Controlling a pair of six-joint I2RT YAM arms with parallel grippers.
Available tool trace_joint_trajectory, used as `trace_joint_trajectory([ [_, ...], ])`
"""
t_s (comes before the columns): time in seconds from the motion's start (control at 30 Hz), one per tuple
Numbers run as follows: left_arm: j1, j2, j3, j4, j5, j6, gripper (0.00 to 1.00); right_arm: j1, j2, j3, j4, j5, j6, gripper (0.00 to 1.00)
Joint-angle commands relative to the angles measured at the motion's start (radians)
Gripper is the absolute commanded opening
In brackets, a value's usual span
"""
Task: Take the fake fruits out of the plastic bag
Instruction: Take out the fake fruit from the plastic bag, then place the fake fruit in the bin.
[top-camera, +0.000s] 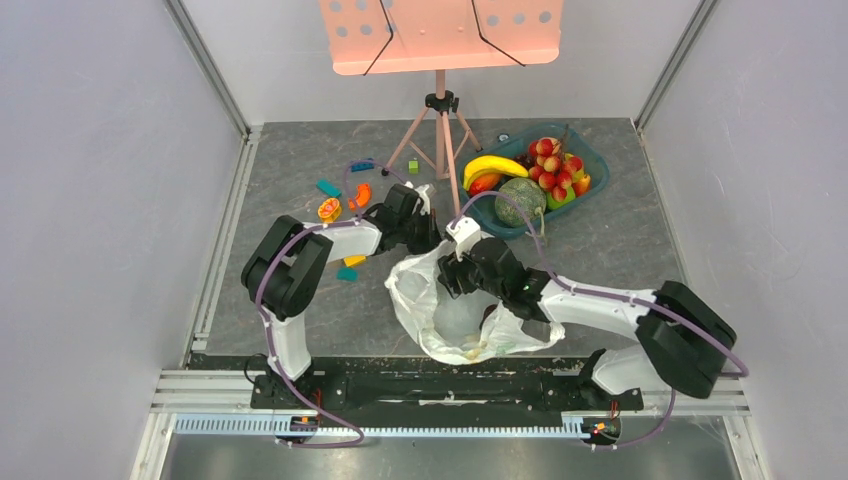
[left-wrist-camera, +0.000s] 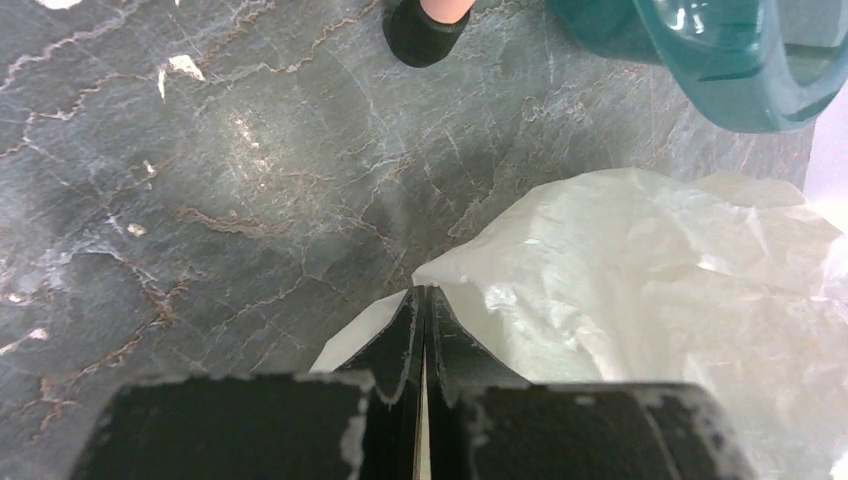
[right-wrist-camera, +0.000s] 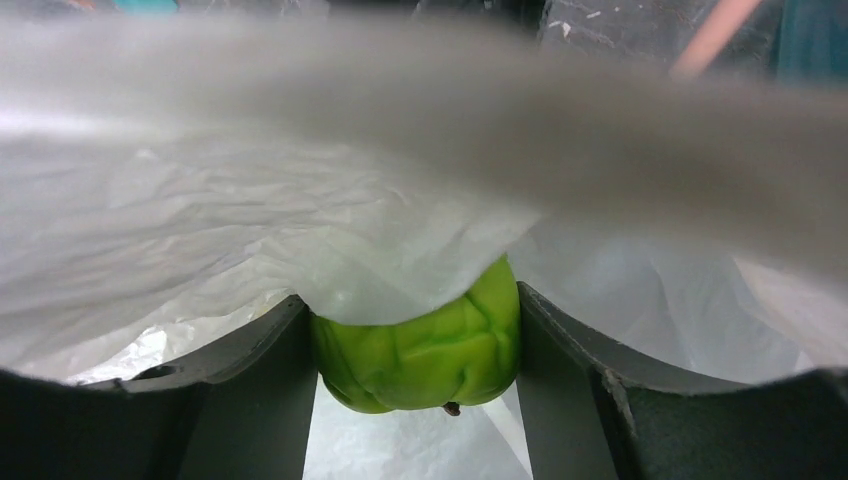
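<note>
Between the two dark fingers of my right gripper (right-wrist-camera: 410, 300) sits a glossy green ribbed plastic fruit (right-wrist-camera: 425, 360). A finger touches it on either side, so I am grasping it. A flap of the thin, crinkly, translucent white plastic bag (right-wrist-camera: 230, 230) drapes over the top of the fruit. More of the film lies all round this gripper, which is inside the mouth of the bag.

My left gripper (left-wrist-camera: 421, 295) is clenched, its fingers pressed flat together on the rim of the bag. White film shows on both sides of the tips and as a sliver between them. The rest of the bag spreads out to the right of this gripper on the grey marbled table (left-wrist-camera: 200, 200).

Beyond the left gripper and to its right stands a teal plastic basin (left-wrist-camera: 740, 90), apart from the bag. From above, the basin holds a bright yellow plastic banana (top-camera: 495, 165), a cluster of small red-pink plastic balls (top-camera: 553, 160) and a netted grey-green melon (top-camera: 520, 200). All three lie beyond my right gripper and to its right, outside the bag.
</note>
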Motion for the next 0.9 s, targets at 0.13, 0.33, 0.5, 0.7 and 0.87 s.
trace_joint_trajectory([
  [0.13,0.017,-0.083,-0.014,-0.012,-0.044,0.006,0.02,-0.002,-0.226,-0.039,-0.239,-0.012,0.010,0.44],
  [0.33,0.021,-0.099,-0.024,-0.012,-0.047,0.004,0.02,-0.001,-0.346,-0.005,-0.428,-0.066,0.004,0.44],
  [0.5,0.022,-0.125,-0.039,-0.013,-0.051,-0.001,0.02,-0.001,-0.440,0.029,-0.508,-0.123,0.017,0.44],
  [0.7,0.022,-0.173,-0.064,-0.015,-0.057,-0.009,0.02,-0.002,-0.520,0.117,-0.601,-0.204,0.034,0.43],
  [0.87,0.022,-0.241,-0.073,-0.046,-0.085,-0.004,0.02,-0.002,-0.552,0.251,-0.655,-0.190,0.053,0.41],
])
